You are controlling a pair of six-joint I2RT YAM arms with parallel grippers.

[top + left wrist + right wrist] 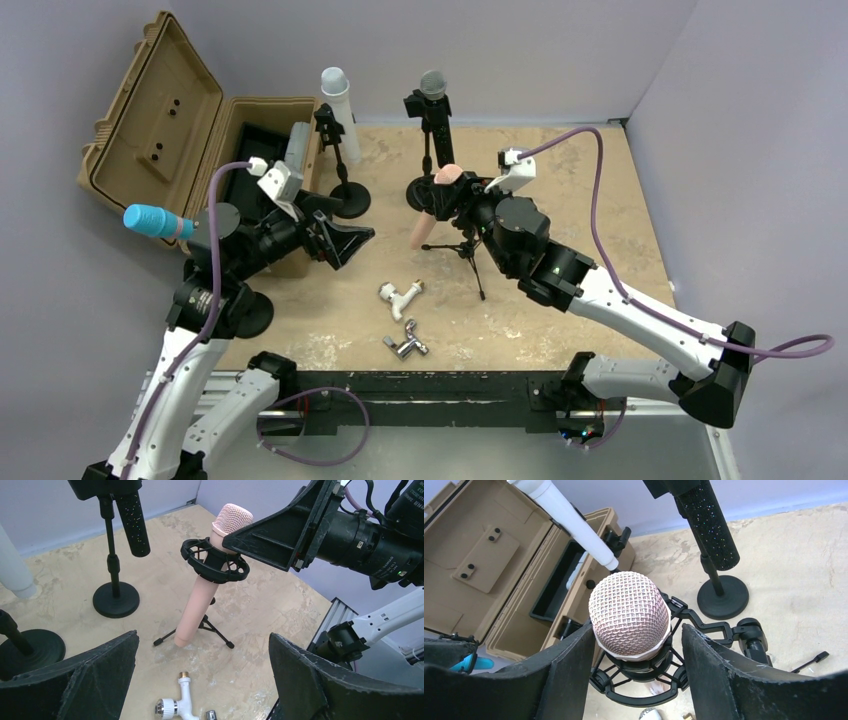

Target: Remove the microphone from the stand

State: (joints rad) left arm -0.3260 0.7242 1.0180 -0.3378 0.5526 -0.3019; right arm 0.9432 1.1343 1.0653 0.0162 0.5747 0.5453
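My right hand (pixel 638 630), fingers apart, straddles the head of the pink microphone (pixel 629 610), which sits tilted in the tripod stand's shock mount (pixel 215 565) on the tabletop (pixel 260 610). My left hand (pixel 203 637) hangs nearby, fingers spread.

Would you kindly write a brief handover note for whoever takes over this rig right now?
Left claw: open, empty, touching nothing.
Right claw: open, straddling the head of the pink microphone, not closed on it.
Microphone: tilted, seated in the shock mount on its tripod.
Done: right claw lined up.
Left: grip, then lift the microphone out of the mount.
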